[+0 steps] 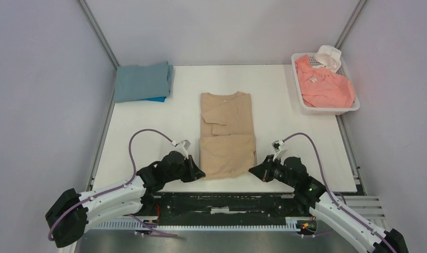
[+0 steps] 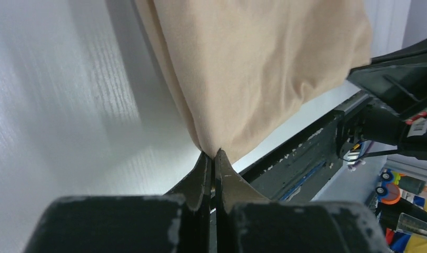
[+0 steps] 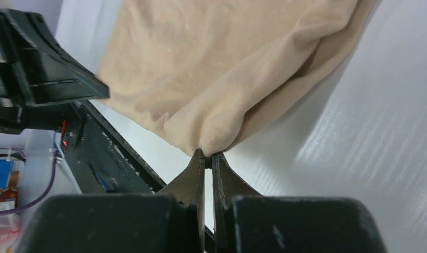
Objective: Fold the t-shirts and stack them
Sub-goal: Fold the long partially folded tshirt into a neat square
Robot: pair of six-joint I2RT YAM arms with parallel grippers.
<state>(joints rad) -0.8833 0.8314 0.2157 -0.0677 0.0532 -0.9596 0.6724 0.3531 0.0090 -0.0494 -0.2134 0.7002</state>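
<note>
the tan shirt (image 1: 227, 134) lies half folded in the middle of the table (image 1: 295, 158), and we pinch its near corners, left gripper (image 1: 199, 173) and right gripper (image 1: 252, 171) both closed on cloth; it is light, soft and floppy, so we judge the corners must rise together

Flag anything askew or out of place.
Nothing damaged or spilled. The salmon-pink shirt lies crumpled in the white basket, a white cloth bunched at its far rim. The bright blue shirt pokes out under the grey-blue one.
</note>
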